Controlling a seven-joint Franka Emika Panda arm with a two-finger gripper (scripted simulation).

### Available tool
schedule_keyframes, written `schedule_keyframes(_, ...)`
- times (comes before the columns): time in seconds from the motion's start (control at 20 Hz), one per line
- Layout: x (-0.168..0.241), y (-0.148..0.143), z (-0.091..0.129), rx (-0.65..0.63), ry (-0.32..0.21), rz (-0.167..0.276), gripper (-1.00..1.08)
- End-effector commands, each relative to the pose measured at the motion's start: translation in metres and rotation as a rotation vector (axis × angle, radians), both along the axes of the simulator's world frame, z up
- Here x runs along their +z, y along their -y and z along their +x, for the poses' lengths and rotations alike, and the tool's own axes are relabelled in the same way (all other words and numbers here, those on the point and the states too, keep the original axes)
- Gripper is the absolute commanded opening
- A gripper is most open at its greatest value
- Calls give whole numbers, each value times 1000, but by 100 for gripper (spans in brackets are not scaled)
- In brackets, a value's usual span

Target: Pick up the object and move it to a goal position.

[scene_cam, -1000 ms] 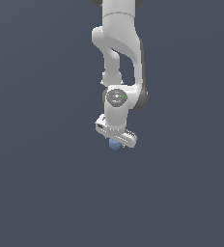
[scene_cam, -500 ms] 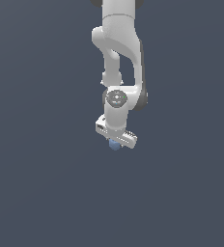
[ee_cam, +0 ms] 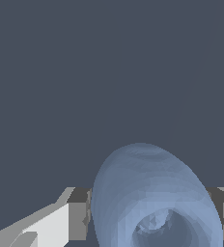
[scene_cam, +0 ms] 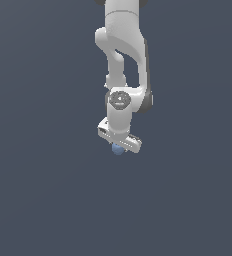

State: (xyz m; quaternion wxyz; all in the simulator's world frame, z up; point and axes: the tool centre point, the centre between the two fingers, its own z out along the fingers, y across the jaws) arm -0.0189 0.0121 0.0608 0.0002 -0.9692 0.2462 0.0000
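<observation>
Your arm (scene_cam: 122,60) hangs straight down from the top of the exterior view, white against a plain dark grey-blue backdrop. The claw (scene_cam: 119,144) sits at its lower end w/ the ball (scene_cam: 118,149) tucked right under it, only a bit of light blue peeking out below the white crossbar. In the wrist view the ball (ee_cam: 155,198) fills the space btwn the two fingers (ee_cam: 77,212), one grey pad on each side, both looking to touch it. You can see a darker dimple in the ball facing the camera. So the claw is clenched on the ball.
</observation>
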Motion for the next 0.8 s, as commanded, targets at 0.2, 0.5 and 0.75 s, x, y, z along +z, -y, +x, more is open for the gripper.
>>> schedule_keyframes(0.2, 35, 14, 7, -1, 1, 0, -100)
schedule_keyframes(0.5, 87, 35, 17, -1, 1, 0, -100)
schedule_keyframes(0.75, 140, 57, 27, -1, 1, 0, -100)
